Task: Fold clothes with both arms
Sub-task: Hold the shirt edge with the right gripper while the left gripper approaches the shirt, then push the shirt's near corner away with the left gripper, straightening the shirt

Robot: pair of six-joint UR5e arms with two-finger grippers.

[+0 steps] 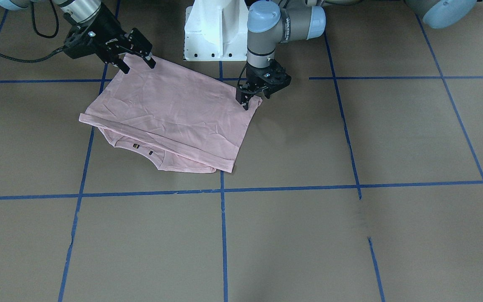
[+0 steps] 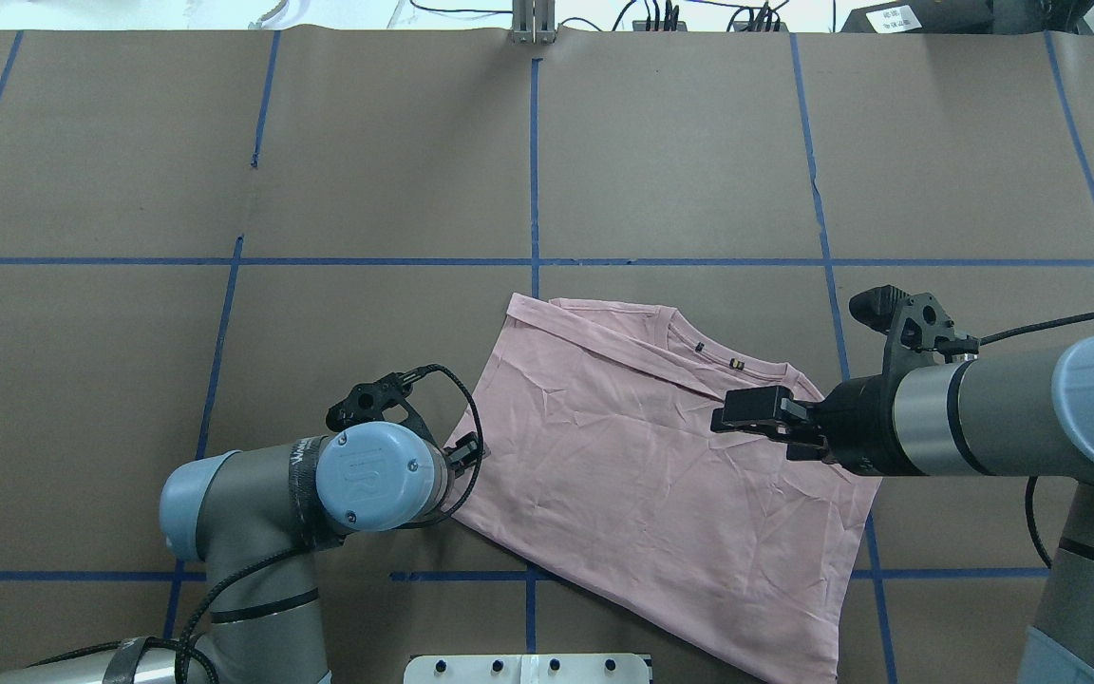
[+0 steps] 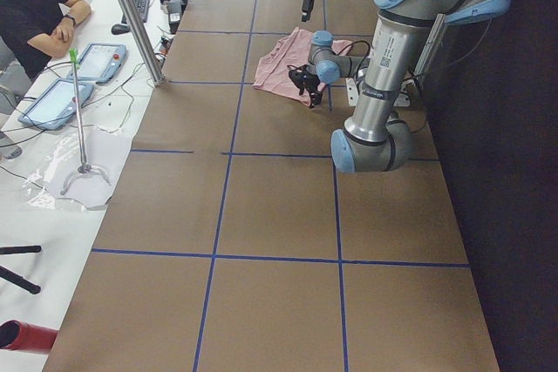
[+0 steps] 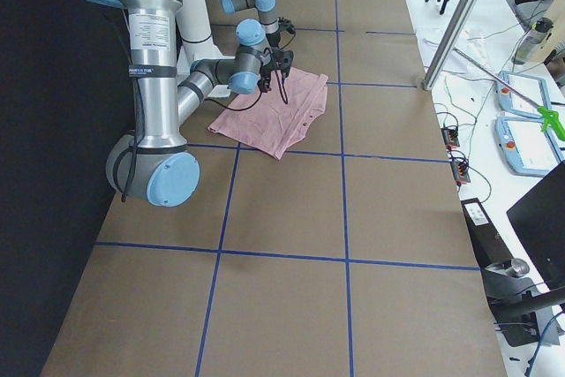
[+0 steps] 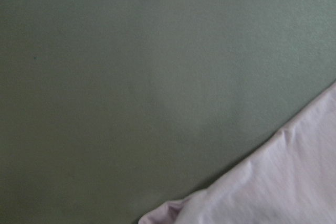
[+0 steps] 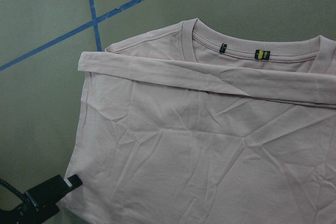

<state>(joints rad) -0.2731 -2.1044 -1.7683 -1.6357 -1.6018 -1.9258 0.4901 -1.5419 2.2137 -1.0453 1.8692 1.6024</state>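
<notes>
Front-facing view: the right gripper (image 1: 139,66) hangs with its jaws apart. The part of the pale pink T-shirt (image 1: 170,113) near the collar lies under its fingertips, and the rest of the cloth spreads away from it. The left gripper (image 1: 256,102) points down at the opposite back corner with its jaws apart. One finger stands on the cloth, the other just off its edge, and the corner lies between them. I cannot tell whether any cloth is pinched.

Overhead view: the shirt lies flat on the brown table (image 2: 224,380), plain side up, between the two grippers. The right gripper reaches in above the cloth near the collar edge. The left gripper is mostly hidden under its own wrist cap, beside the shirt's side edge.

Left side view: the near arm's gripper is down at the shirt's closest edge, and the far one hangs above the cloth.

Right side view: the shirt spreads in front of and below the near gripper.

Left wrist view: blurred, with only a pink corner low and to the right of the lens and no fingers in sight.

Right wrist view: the shirt fills the space ahead. A folded band crosses just below the collar (image 6: 195,29), which carries two small dark tags (image 6: 261,54). The left gripper's black tip touches the far side edge.
</notes>
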